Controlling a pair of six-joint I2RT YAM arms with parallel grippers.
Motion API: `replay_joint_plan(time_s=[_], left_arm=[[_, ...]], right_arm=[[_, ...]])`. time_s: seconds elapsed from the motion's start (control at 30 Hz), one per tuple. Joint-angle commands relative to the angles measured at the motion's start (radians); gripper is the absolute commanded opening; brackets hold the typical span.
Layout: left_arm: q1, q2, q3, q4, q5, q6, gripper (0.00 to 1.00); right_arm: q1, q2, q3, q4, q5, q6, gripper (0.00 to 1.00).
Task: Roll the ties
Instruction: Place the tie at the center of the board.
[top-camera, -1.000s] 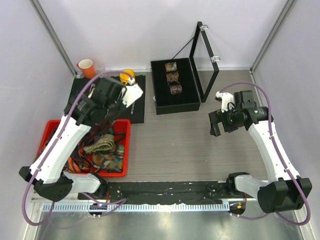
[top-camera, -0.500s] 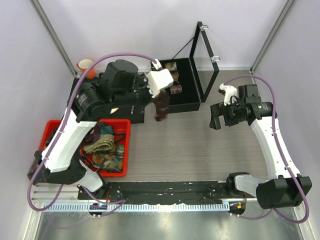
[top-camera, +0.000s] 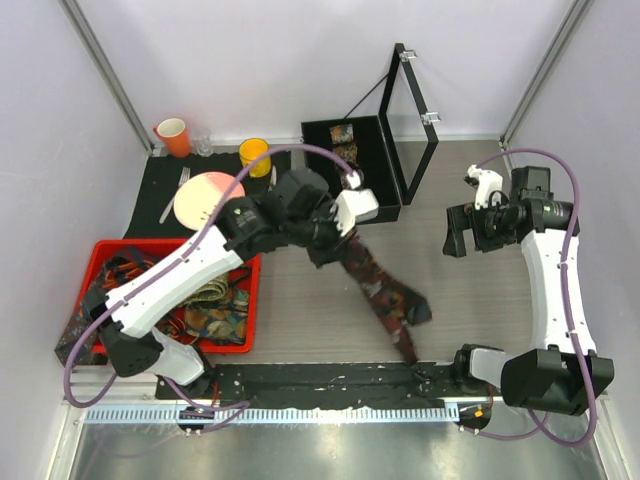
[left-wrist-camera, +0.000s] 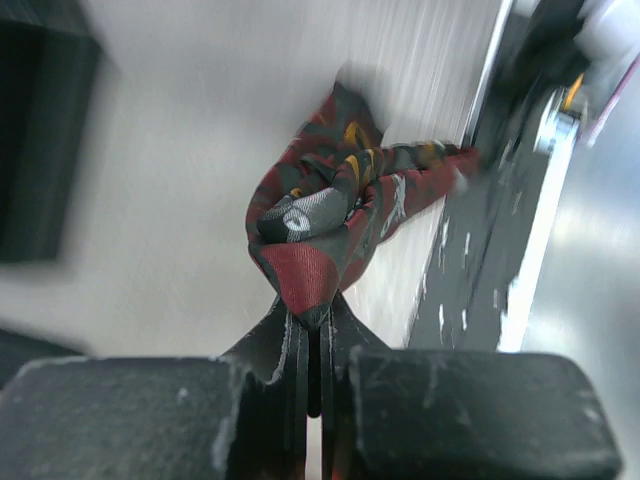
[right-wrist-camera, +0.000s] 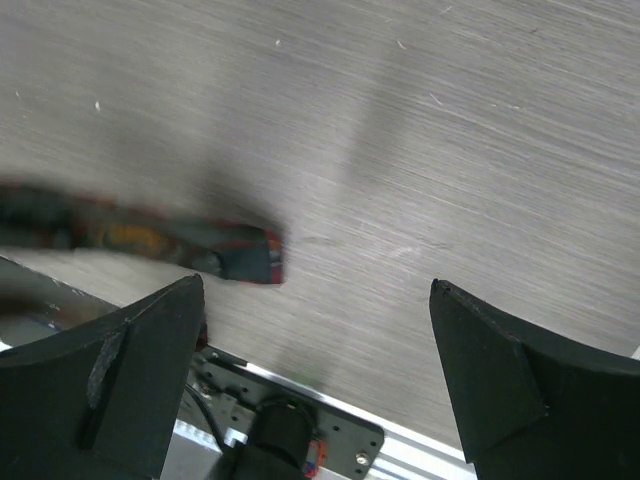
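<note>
from above, my left claw (top-camera: 328, 248) pinched one end of the dark red patterned tie (top-camera: 383, 292), which swung slantwise in the air over the table (top-camera: 480, 310) toward the near edge; my right claw (top-camera: 458, 232) stood wide, well apart. my left wrist view showed the tie bunched and blurred beyond my closed fingers (left-wrist-camera: 262, 352). my right wrist view caught only its smeared tip, the rest cut off.

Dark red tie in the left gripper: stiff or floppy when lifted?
Probably floppy: the dark red patterned tie hangs limp and bunched from the left gripper. Likely light, since a pinch at one end carries it. Pushed, it would probably crumple on the table, not slide.
</note>
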Motion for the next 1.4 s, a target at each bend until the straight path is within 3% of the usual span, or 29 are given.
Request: replay_joint_plan(time_s=[0.0,0.13,0.3,0.4,0.43,0.6,0.73,0.77,0.97,1.13,1.37], left_arm=[[0.175,-0.119,-0.323,0.098,0.109,-0.040,0.00],[0.252,-0.104,-0.502,0.073,0.048,0.061,0.00],[0.287,-0.017,-0.501,0.003,0.065,0.110,0.00],[0.338,-0.001,-0.486,-0.023,0.123,0.153,0.29],[0.355,-0.015,-0.474,-0.025,0.134,0.165,0.49],[0.373,-0.119,-0.418,-0.003,0.179,0.364,0.73],[0.213,-0.164,-0.420,-0.032,0.119,0.530,0.77],[0.123,-0.164,-0.426,-0.029,0.112,0.556,0.77],[-0.209,-0.057,-0.461,0.150,0.019,0.573,0.78],[-0.363,0.150,-0.368,0.224,-0.032,0.584,0.79],[-0.447,0.318,-0.326,0.309,-0.089,0.639,0.76]], right_arm=[[-0.005,-0.009,0.025,-0.109,-0.015,-0.189,0.99],[-0.002,-0.017,-0.021,-0.180,-0.031,-0.312,0.97],[0.076,-0.010,-0.102,-0.186,-0.029,-0.375,0.87],[0.118,-0.006,-0.130,-0.165,-0.003,-0.346,0.82],[0.119,0.000,-0.130,-0.165,-0.003,-0.343,0.79],[0.118,0.023,-0.127,-0.181,0.014,-0.334,0.76],[0.093,0.062,-0.104,-0.223,-0.001,-0.332,0.75],[0.087,0.074,-0.088,-0.232,-0.011,-0.332,0.75],[0.029,0.098,-0.053,-0.281,-0.031,-0.341,0.75],[0.006,0.109,-0.061,-0.292,-0.026,-0.346,0.75],[-0.023,0.129,-0.071,-0.313,-0.057,-0.372,0.75]])
